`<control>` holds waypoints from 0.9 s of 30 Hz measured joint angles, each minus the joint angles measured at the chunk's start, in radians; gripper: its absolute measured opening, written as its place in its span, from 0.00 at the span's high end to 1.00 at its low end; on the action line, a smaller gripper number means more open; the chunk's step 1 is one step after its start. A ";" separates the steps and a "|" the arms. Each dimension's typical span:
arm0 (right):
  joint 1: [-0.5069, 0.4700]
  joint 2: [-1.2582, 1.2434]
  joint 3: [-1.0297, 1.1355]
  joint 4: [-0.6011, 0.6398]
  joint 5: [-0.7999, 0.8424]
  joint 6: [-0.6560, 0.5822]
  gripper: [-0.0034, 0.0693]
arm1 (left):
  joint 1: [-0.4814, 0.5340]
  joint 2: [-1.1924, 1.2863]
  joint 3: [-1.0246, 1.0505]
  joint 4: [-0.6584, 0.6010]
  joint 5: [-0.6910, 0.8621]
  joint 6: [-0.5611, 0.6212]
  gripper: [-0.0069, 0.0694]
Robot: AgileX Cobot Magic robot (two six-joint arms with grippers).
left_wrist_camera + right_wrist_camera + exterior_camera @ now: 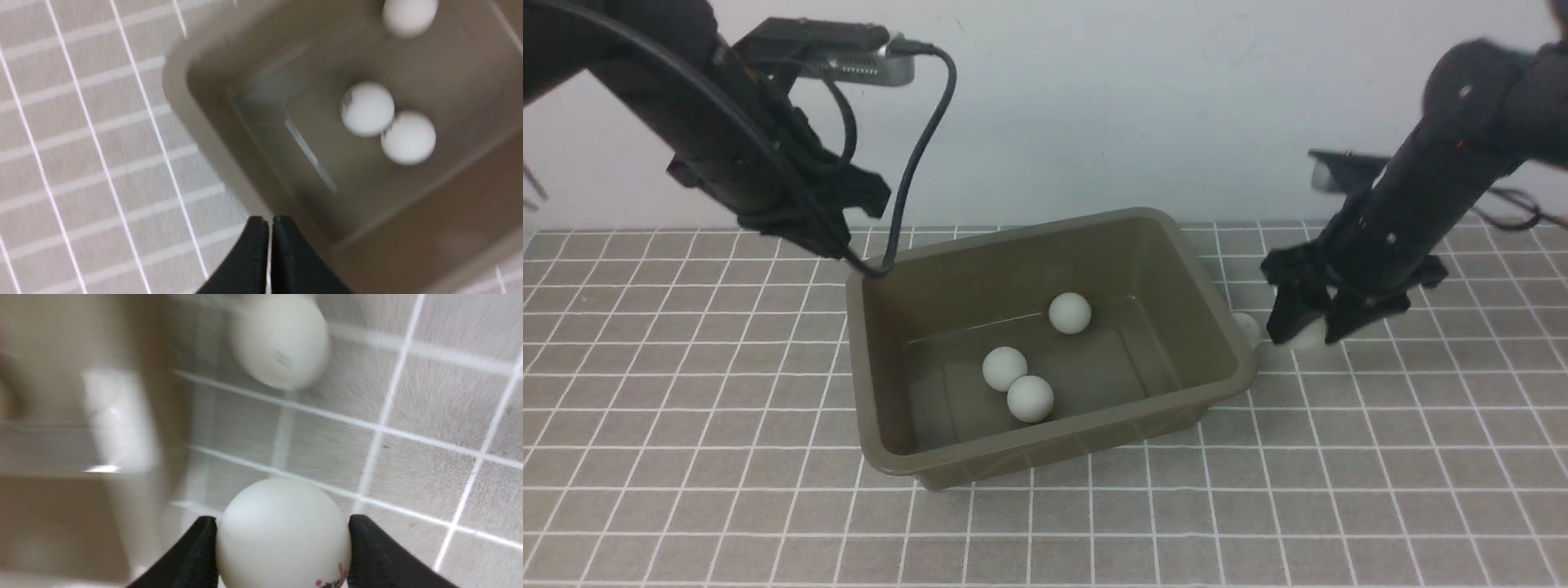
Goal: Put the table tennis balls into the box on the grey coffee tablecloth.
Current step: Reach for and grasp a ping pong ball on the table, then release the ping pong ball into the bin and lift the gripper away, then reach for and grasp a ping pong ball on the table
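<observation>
The olive-brown box stands on the grey coffee tablecloth at the middle. Three white table tennis balls lie inside it: one toward the back and two touching. They also show in the left wrist view. My right gripper is shut on a fourth ball, low over the cloth just right of the box. A fifth ball lies on the cloth against the box's right wall, also in the right wrist view. My left gripper is shut and empty above the box's back-left corner.
A black cable hangs from the left arm down to the box's back-left rim. A pale wall stands behind the cloth. The checked cloth stretches out on both sides of the box and in front of it.
</observation>
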 joint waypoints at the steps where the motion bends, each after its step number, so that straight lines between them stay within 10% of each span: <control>1: 0.016 -0.038 -0.008 0.026 0.002 -0.005 0.45 | 0.000 -0.042 0.065 0.000 -0.026 0.000 0.92; 10: 0.237 0.030 -0.120 -0.031 -0.144 -0.055 0.44 | 0.000 -0.347 0.540 -0.107 -0.216 0.018 0.92; 14: 0.281 0.105 -0.216 -0.159 -0.123 0.029 0.22 | 0.000 -0.409 0.633 -0.144 -0.222 0.100 0.92; 20: 0.266 0.111 -0.305 -0.337 -0.057 0.143 0.12 | 0.000 -0.423 0.647 -0.146 -0.222 0.122 0.92; 27: 0.081 0.155 -0.314 -0.354 0.015 0.215 0.28 | 0.000 -0.424 0.647 -0.146 -0.219 0.124 0.92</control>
